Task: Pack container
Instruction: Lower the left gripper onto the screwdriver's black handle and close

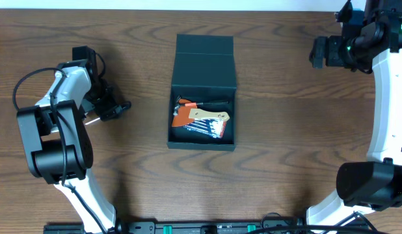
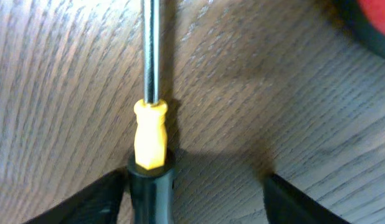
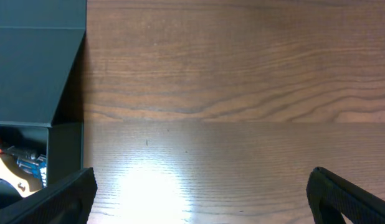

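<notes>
Container is sitting mid-table, lid open toward the far side, with tools lying inside. Well left of it, the left gripper is hovering low over a screwdriver on the table. Its fingers are spread, the black handle just beside one and well apart from the other, so nothing is being pinched. Right gripper is hanging far right, spread and empty. Step in hand, I'm judging: picking up the screwdriver. The next move is calling for centring on the handle, pinching, and carrying right to the container.

Slender screwdriver with steel shaft, yellow collar and black handle lay on the wood-grain table between the left gripper's parted dark fingers, close against one. A red-and-black object was cut off at the far corner.
</notes>
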`<state>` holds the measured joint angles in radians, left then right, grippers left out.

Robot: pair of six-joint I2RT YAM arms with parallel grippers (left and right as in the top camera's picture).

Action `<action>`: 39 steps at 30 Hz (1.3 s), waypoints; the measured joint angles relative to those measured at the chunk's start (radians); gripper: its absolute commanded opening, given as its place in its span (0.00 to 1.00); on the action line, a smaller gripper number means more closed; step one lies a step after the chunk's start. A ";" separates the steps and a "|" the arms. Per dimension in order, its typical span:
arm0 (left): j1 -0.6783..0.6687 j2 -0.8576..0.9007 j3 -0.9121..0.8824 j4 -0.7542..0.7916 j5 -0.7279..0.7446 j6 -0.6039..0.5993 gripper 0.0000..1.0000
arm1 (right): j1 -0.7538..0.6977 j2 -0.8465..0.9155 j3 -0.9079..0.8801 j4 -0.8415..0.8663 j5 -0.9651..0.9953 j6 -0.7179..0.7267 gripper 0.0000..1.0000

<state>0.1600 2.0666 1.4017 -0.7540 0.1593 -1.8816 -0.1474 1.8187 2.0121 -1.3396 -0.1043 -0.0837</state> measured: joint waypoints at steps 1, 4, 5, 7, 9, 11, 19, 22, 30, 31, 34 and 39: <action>0.000 0.000 0.000 0.000 0.001 0.000 0.60 | 0.000 0.000 0.000 0.000 0.000 0.000 0.99; 0.000 0.000 0.000 0.001 0.006 0.002 0.55 | 0.000 0.000 0.000 -0.001 0.000 0.000 0.99; 0.000 0.000 0.000 0.001 0.007 0.002 0.51 | 0.000 0.000 0.000 -0.002 0.000 0.000 0.99; 0.000 0.000 0.000 0.002 0.010 0.001 0.45 | 0.000 0.000 0.000 -0.002 0.000 0.000 0.99; 0.000 0.000 0.000 0.002 0.013 0.000 0.36 | 0.000 0.000 0.000 -0.003 0.000 0.000 0.99; 0.000 0.001 0.000 0.002 0.015 0.003 0.33 | 0.000 0.000 0.000 -0.003 0.000 0.000 0.99; 0.000 0.001 0.000 0.002 0.018 0.009 0.28 | 0.000 0.000 0.000 -0.003 0.000 0.000 0.99; 0.000 0.001 0.000 0.002 0.019 0.008 0.23 | 0.000 0.000 0.000 -0.003 0.000 0.000 0.99; 0.000 0.001 0.000 0.003 0.023 0.014 0.08 | 0.000 0.000 0.000 -0.003 0.000 0.000 0.99; 0.000 0.001 0.000 0.002 0.024 0.013 0.06 | 0.000 0.000 0.000 -0.003 0.000 0.000 0.99; 0.000 0.001 0.001 0.002 0.025 0.016 0.06 | 0.000 0.000 0.000 -0.003 0.000 0.000 0.99; 0.000 0.001 0.001 0.011 0.026 0.050 0.06 | 0.000 0.000 0.000 -0.003 0.000 0.000 0.99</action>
<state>0.1596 2.0678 1.4025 -0.7425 0.1848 -1.8317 -0.1474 1.8187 2.0121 -1.3422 -0.1040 -0.0841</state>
